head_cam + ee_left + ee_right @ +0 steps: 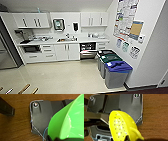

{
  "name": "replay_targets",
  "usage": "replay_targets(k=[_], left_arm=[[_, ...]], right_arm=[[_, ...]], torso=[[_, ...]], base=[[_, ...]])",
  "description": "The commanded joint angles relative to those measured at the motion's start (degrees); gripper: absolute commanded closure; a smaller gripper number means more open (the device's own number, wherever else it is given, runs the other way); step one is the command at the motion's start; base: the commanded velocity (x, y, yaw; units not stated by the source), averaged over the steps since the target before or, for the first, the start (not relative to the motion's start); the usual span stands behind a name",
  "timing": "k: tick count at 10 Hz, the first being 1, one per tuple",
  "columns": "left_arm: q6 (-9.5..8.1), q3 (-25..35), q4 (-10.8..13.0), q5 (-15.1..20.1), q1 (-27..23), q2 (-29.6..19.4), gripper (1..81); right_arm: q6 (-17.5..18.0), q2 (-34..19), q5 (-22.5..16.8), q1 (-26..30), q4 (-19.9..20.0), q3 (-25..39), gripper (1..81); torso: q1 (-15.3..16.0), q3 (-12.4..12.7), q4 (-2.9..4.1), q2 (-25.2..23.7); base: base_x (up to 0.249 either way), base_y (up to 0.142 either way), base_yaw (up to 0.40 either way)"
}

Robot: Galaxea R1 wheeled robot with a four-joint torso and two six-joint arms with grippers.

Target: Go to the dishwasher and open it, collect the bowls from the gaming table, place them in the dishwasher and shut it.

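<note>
The dishwasher [87,51] sits under the counter at the far wall, right of the sink, and its dark interior with racks shows. In the left wrist view a green bowl [70,121] is seen close up, with my left gripper [55,138] shut on its rim. In the right wrist view my right gripper [132,139] is shut on a yellow bowl [120,126] with small dots inside, by its edge. Brown wood grain lies behind both bowls. The gaming table is out of view.
Three lidded bins [116,71] stand in a row along the right wall, close to the dishwasher. White cabinets [61,52] and a counter with a sink [67,40] run along the back. A steel fridge [6,53] is at the left. Pale floor [62,75] lies between.
</note>
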Motion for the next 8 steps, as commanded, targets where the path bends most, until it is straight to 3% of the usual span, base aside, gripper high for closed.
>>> replay_targets(k=[1, 8], left_arm=[[0.00, -0.4, -0.3, 2.4, -2.2, -1.0, 81.1], [0.00, -0.4, -0.4, 2.4, -2.2, -1.0, 81.1]], right_arm=[[-0.2, -0.6, -2.7, 1.5, -0.4, -0.4, 81.1], [-0.2, -0.6, -2.7, 1.6, -0.4, -0.4, 81.1]], torso=[[0.0, 0.0, 0.00, 0.0], [0.0, 0.0, 0.00, 0.0]], base=[[0.142, 0.000, 0.000], [0.142, 0.000, 0.000]])
